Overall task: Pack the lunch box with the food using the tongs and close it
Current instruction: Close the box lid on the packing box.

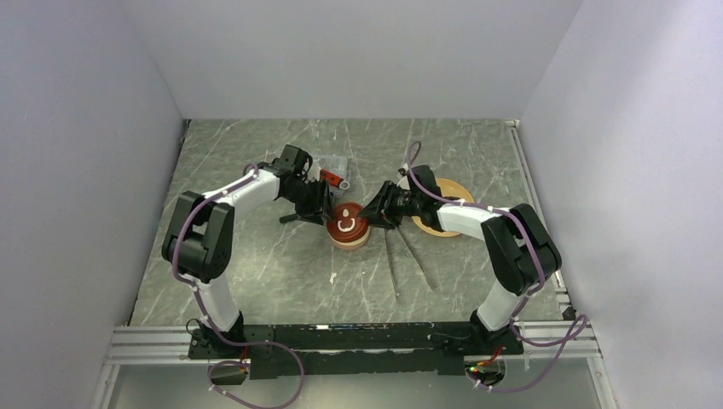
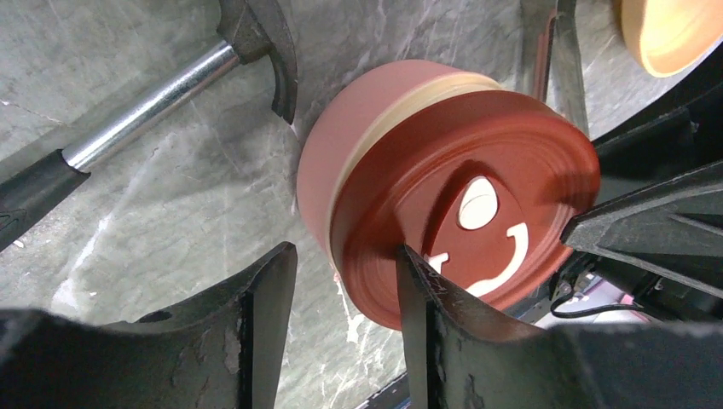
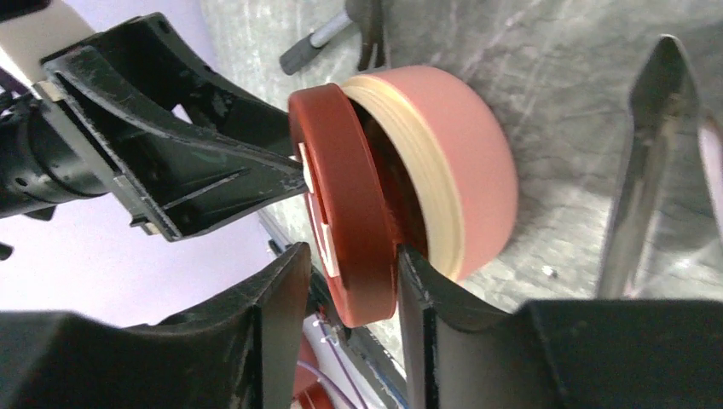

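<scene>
The lunch box stands mid-table, a salmon-pink tub with its dark red lid sitting askew on top. A dark gap shows under the lid above the cream rim. My left gripper is open at the lid's left edge, one finger lying over the lid's top. My right gripper straddles the lid's rim from the right, open with a slight gap. The grey tongs lie on the table in front of the box. The food is hidden.
A black-handled hammer lies just left of the box. A yellow plate sits behind the right arm. A clear case with a red tool is at the back. The tongs lie close beside the right gripper.
</scene>
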Robot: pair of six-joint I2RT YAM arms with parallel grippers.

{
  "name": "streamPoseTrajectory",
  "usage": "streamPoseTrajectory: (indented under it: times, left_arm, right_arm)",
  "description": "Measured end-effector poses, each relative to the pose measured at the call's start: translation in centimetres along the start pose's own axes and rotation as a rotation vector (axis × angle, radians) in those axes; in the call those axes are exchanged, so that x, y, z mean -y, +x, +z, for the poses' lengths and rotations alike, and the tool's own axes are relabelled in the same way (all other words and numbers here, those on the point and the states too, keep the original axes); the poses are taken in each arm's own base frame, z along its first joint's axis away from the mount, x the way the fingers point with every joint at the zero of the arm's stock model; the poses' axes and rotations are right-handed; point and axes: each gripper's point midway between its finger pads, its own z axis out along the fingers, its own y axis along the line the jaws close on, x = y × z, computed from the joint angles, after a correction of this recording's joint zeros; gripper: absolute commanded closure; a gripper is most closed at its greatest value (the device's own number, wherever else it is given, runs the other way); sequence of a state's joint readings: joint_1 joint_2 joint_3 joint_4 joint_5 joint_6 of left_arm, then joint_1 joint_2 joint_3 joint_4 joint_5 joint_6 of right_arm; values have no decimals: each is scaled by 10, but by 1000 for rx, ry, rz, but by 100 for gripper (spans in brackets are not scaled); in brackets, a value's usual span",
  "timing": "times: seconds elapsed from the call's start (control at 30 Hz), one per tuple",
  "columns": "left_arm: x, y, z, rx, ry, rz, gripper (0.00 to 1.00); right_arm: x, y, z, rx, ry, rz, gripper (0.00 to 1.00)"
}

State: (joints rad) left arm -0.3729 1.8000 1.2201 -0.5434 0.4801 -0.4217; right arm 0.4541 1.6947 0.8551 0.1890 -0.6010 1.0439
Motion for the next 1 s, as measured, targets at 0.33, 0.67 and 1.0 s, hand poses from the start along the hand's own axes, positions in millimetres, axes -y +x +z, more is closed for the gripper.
streamPoseTrajectory:
  times: [0.33,0.67,1.0]
  left_arm:
    - [-4,0,3,-3,-30,20,48]
    - [-5,-2,4,5,-31,44,38]
    - [-2,-2,3,9,-14,54,40]
  right_arm:
    - [10,1,-17,31,103,-68,39]
    - [16,-7,-32,93,272,-226,38]
    - [11,-1,-20,89,370,-346,44]
